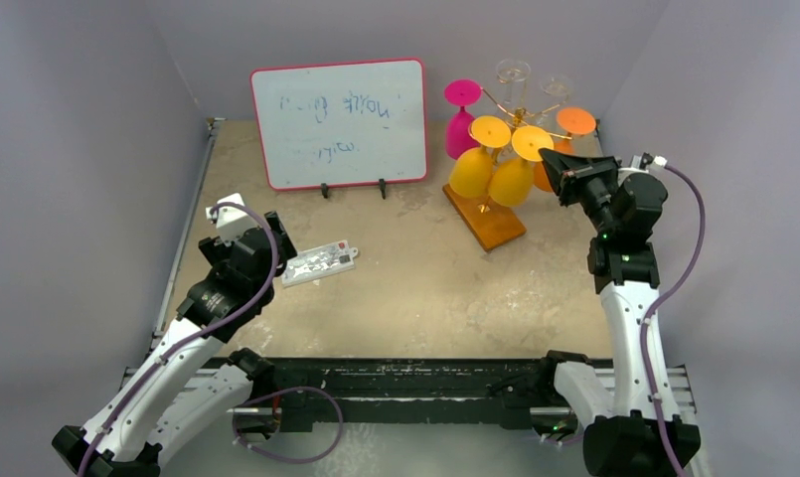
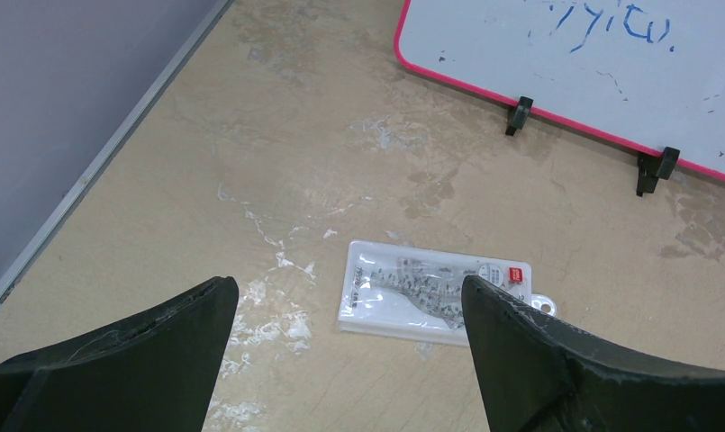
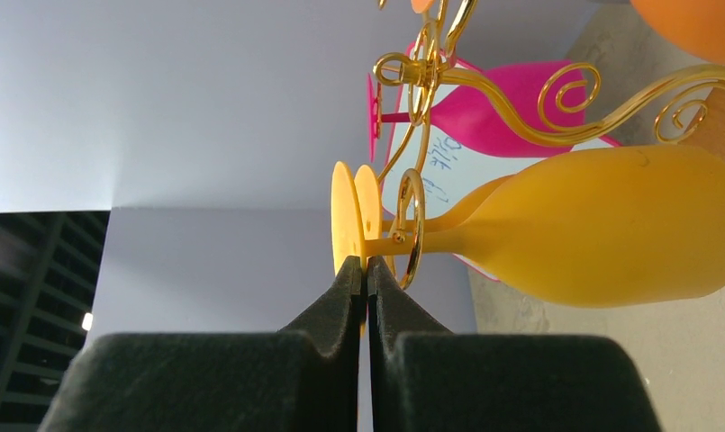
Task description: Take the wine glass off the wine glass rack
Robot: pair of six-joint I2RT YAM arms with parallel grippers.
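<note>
At the rack (image 1: 487,225), right pincer (image 3: 367,265) pressed together, perhaps touching yellow glass (image 3: 611,225), left pincer (image 2: 348,286) spread

A red-framed whiteboard (image 1: 338,122) stands upright near the far edge of the tabletop (image 1: 415,298), propped on two small black feet (image 2: 519,114). Faint blue scribbles (image 1: 348,102) run across its white face; they are too blurred to read. Nearer, in the left half of the tabletop, a flat clear plastic packet (image 2: 428,293) lies well apart from the board, with a grey printed insert, a small red label (image 2: 516,273) at one end and a hanging hole beside it. The beige surface shows scuffs and whitish smears, thickest just beside the packet. A pale metal strip (image 2: 97,162) borders the left edge, and plain grey walls (image 1: 78,149) enclose the scene.
</note>
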